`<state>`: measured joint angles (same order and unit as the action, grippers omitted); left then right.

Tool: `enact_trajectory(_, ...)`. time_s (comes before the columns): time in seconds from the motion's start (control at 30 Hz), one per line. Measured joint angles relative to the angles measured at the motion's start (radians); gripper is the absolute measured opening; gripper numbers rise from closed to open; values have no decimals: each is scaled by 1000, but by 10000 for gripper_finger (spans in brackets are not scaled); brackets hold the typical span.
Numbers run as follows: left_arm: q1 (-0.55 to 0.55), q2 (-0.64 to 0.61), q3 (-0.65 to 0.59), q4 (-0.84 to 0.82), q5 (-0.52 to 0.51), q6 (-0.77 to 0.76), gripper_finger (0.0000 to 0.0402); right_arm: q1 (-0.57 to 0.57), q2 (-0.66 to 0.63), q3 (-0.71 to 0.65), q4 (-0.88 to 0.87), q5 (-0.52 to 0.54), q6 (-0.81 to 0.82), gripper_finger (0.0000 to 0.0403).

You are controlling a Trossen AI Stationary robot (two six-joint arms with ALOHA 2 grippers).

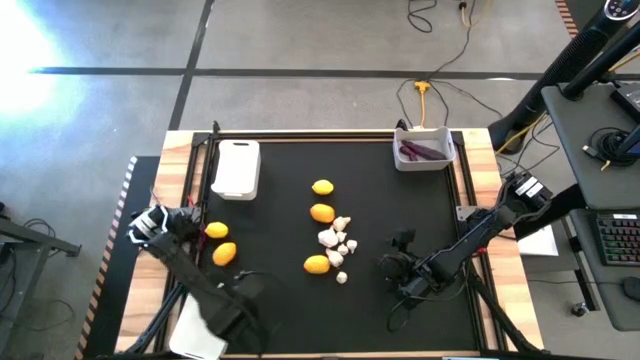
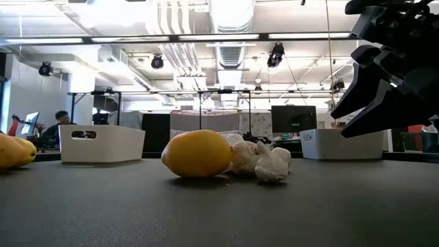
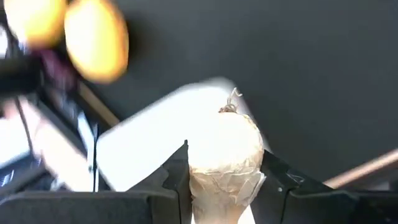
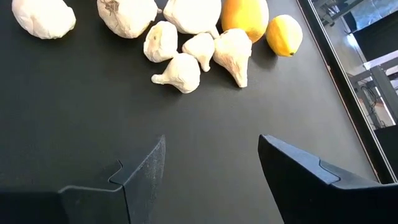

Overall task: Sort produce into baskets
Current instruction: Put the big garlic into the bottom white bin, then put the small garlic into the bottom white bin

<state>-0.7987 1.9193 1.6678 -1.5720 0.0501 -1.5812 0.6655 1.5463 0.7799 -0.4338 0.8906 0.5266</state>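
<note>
We see a black work mat on a wooden-edged table [image 1: 478, 150], viewed from above, with two dark robot arms reaching in from the left and right sides. The left gripper [image 3: 221, 186] has its two fingers [image 3: 177, 177] pressed against the sides of a whitish garlic bulb [image 3: 225, 155], which sits squarely between them with its papery tip pointing away from the wrist. Just beyond those fingers lies a white basket [image 3: 155, 124], and farther off past it are two lemons [image 3: 96, 40], blurred. From above, this gripper [image 1: 245, 290] hovers near the mat's front left part. The right gripper [image 4: 211, 165] has its fingers [image 4: 146, 171] spread apart with only bare black mat between them; it holds nothing. Ahead of its fingertips, well apart from them, lies a cluster of garlic bulbs and cloves [image 4: 186, 46], with two more lemons [image 4: 245, 15] just behind the cluster. A second white basket [image 1: 236, 167] stands at the far left of the mat, and a third white basket [image 1: 425, 158] at the far right holds dark purple pieces [image 1: 420, 152].
</note>
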Motion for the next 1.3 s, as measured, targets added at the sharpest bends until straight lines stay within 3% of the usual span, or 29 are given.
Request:
enact_trajectory(0.27,-108,-51,-132,51,80,-222,94,0,0,0,33,0,-2,256)
enact_trajectory(0.53,-116,-99,-404,383,158,-317,96,0,0,0,35,-1,-3,250)
enact_trajectory(0.67,-110,-99,-504,523,194,-304,114,0,0,0,36,-6,-3,253)
enact_trajectory(0.87,-109,-97,-518,496,287,-286,176,0,0,0,40,-8,-5,261)
enact_trajectory(1.03,-102,-120,-419,334,317,-242,233,0,0,0,47,-7,-7,262)
enact_trajectory(1.17,-82,-122,-276,161,216,-164,260,0,15,0,70,-7,-12,257)
enact_trajectory(1.23,-64,-123,-206,110,99,-140,263,0,32,-3,91,-8,-29,256)
enact_trajectory(1.3,-45,-123,-145,108,-89,-112,264,0,48,-5,111,-15,-60,257)
